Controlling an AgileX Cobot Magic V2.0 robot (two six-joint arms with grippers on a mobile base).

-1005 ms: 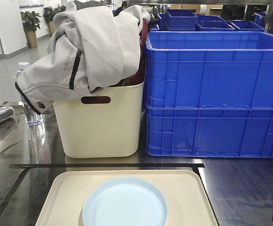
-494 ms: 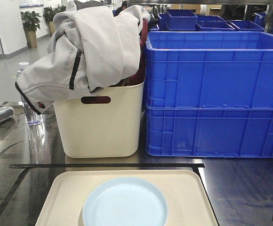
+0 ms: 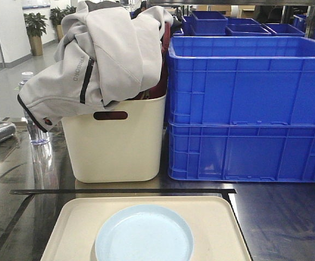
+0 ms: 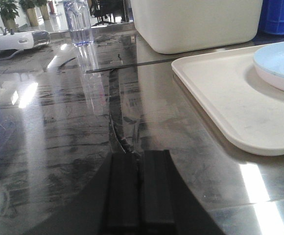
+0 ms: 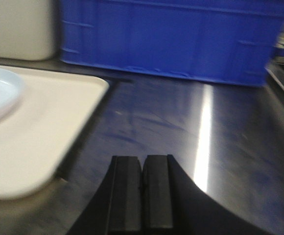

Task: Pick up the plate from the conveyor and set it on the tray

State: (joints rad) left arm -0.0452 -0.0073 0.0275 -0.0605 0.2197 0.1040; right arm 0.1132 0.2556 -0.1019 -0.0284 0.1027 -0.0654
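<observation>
The plate (image 3: 144,235) lies on the tray (image 3: 217,220), right of the left fingers (image 4: 140,191) and left of the right fingers (image 5: 142,191). Both pairs are pressed closed, empty, low over the tabletop (image 4: 59,127).

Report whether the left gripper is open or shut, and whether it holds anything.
Shut and empty. In the left wrist view the left gripper has its two black fingers pressed together with nothing between them, above the bare steel table.
</observation>
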